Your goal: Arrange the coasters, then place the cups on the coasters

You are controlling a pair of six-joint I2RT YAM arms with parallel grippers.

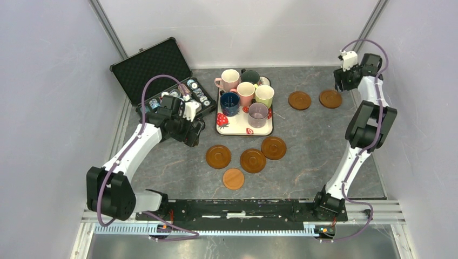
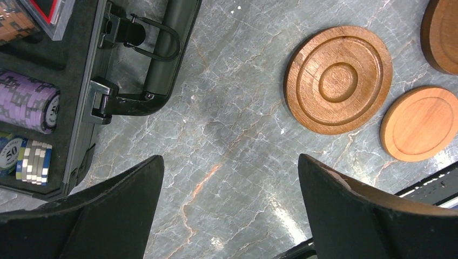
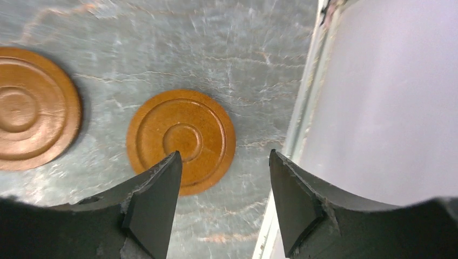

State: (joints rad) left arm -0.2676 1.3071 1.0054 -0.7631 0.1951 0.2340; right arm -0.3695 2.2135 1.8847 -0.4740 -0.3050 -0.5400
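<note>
Six brown wooden coasters lie flat on the table. Three sit in a row at the middle [image 1: 253,160], a paler one [image 1: 233,178] lies nearer, and two lie at the back right [image 1: 299,100] [image 1: 330,98]. The cups [image 1: 246,91] all stand on the strawberry tray [image 1: 235,127]. My left gripper [image 1: 195,134] [image 2: 231,172] hangs open over bare table, left of the nearest coaster [image 2: 338,79]. My right gripper [image 1: 340,85] [image 3: 224,162] is open and empty just above the far-right coaster [image 3: 181,141], close to the right wall.
An open black case [image 1: 156,70] of poker chips [image 2: 27,105] lies at the back left, right beside my left gripper. The enclosure wall and its metal rail [image 3: 302,113] run just right of my right gripper.
</note>
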